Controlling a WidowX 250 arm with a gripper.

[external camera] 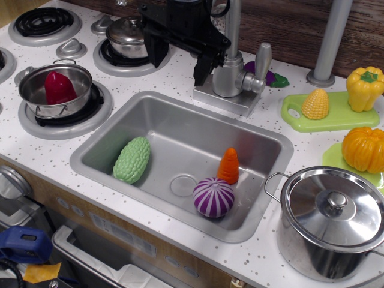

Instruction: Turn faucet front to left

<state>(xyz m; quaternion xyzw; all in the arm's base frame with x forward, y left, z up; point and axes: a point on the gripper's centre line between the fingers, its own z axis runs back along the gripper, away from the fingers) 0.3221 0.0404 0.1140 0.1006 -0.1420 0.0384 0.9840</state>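
The silver-grey faucet [228, 78] stands on its square base plate [227, 101] behind the sink [99, 157]. Its stubby lever [262, 62] points up on the right side. Its thin pipe [233, 27] rises out of the top of the frame, so the spout head is out of view. My black gripper [180, 63] hangs open and empty just left of the faucet body, above the counter behind the sink's back rim. Its right finger [201, 71] is close to the faucet body; I cannot tell if it touches.
The sink holds a green gourd [132, 159], an orange carrot [228, 166] and a purple onion [213, 197]. A lidded steel pot [331, 220] stands front right. A pan with a red vegetable [55, 89] sits left. A plain grey pole [329, 42], corn [315, 104], yellow pepper [364, 87] and pumpkin [362, 148] are at the right.
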